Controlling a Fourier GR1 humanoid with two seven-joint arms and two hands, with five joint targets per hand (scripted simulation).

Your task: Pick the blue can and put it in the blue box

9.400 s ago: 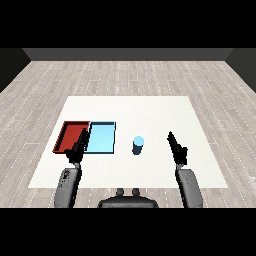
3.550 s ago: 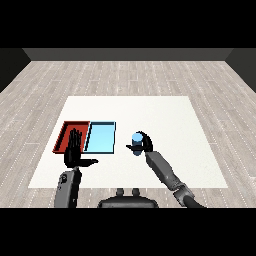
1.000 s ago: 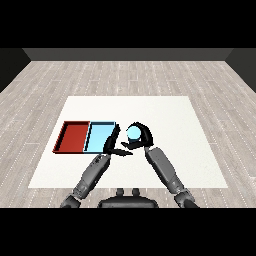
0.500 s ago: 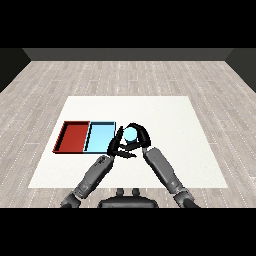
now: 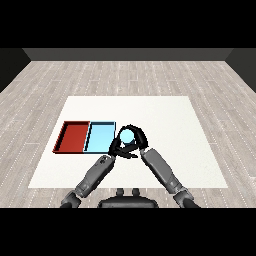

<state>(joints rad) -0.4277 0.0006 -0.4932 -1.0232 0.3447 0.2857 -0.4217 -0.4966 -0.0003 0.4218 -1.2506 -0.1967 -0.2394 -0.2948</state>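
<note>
The blue can (image 5: 128,135) is held above the table, just right of the light blue tray (image 5: 99,138). My right hand (image 5: 141,139) curls round the can from the right and over its top. My left hand (image 5: 116,148) has come up against the can's lower left side, with its thumb along the can and its fingers (image 5: 131,155) curled under it. The can's lower body is hidden by both hands. The red tray (image 5: 74,136) lies against the left side of the blue tray.
Both trays lie on the left half of the white table (image 5: 170,120). Both forearms slant inward from the table's front edge, and the hands meet at the can, near the middle of the table.
The right hand has carried the can slightly left towards the blue tray. The left hand has moved in and closed against the can's lower left side.
</note>
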